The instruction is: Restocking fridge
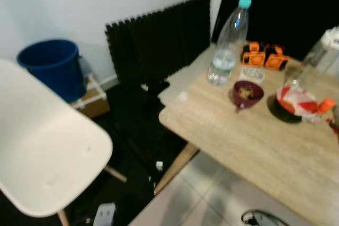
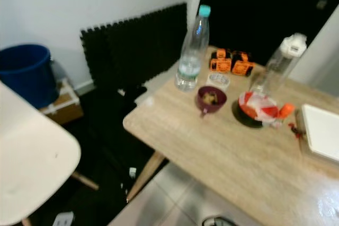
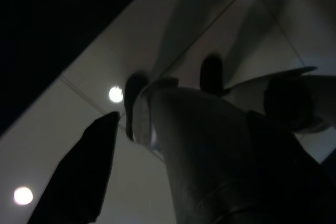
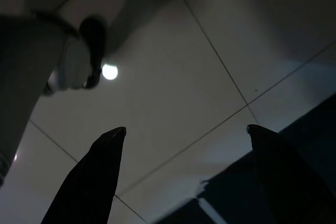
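Restocking looks unstarted: your bottle (image 2: 192, 51) stands at the table (image 2: 228, 157) far edge; right gripper (image 4: 184, 135) gapes empty, left gripper (image 3: 94, 166) unclear

1. A tall clear plastic water bottle with a turquoise cap (image 1: 228, 41) stands upright near the far edge of the light wooden table, in the upper middle of the head view.
2. A small dark purple bowl (image 1: 247, 93) holding pale food sits just in front of the bottle, slightly to its right.
3. A dark plate carrying a red-and-white wrapped packet (image 1: 295, 102) lies right of the bowl.
4. A second clear bottle with a white cap (image 2: 279, 62) stands behind the plate, upper right.
5. Two orange-and-black packs (image 1: 264, 55) lie side by side by the far edge, right of the turquoise-capped bottle.
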Robot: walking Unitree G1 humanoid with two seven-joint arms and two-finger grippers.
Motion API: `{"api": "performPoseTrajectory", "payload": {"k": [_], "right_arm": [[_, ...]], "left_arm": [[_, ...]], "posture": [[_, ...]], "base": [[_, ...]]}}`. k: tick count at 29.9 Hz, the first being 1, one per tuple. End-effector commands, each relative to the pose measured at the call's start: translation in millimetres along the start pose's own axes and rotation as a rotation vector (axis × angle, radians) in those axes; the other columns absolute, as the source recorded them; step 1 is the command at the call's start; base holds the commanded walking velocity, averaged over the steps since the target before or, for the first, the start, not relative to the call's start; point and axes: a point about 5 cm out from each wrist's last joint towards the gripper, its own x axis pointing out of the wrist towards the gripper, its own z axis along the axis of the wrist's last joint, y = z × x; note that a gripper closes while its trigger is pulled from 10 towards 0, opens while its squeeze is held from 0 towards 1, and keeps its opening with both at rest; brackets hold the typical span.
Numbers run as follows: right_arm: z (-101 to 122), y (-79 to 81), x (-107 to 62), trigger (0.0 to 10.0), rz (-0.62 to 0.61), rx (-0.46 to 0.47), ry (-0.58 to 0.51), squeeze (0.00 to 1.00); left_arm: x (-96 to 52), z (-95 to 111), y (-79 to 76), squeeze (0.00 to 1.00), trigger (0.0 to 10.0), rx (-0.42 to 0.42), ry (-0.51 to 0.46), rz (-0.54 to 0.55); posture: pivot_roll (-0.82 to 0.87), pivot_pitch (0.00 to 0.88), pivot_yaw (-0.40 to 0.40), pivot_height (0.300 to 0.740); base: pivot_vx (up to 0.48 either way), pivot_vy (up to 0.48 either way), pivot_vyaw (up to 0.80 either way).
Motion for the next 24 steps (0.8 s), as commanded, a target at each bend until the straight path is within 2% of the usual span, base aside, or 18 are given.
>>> {"api": "performPoseTrajectory", "payload": {"k": [1,24], "right_arm": [[-5.1,-0.1,-0.4,10.0,0.000,0.002,0.020,0.00],[-5.5,2.1,0.0,10.0,0.005,-0.004,0.024,0.00]], "left_arm": [[0.0,-11.3,-4.5,0.00,10.0,-0.016,0.042,-0.011],[0.1,-9.5,-3.9,0.00,10.0,-0.019,0.033,-0.006]], "posture": [[0.08,0.015,-0.090,0.740],[0.08,0.010,-0.086,0.740]], "base": [[0.000,0.000,-0.71],[0.000,0.000,-0.71]]}}
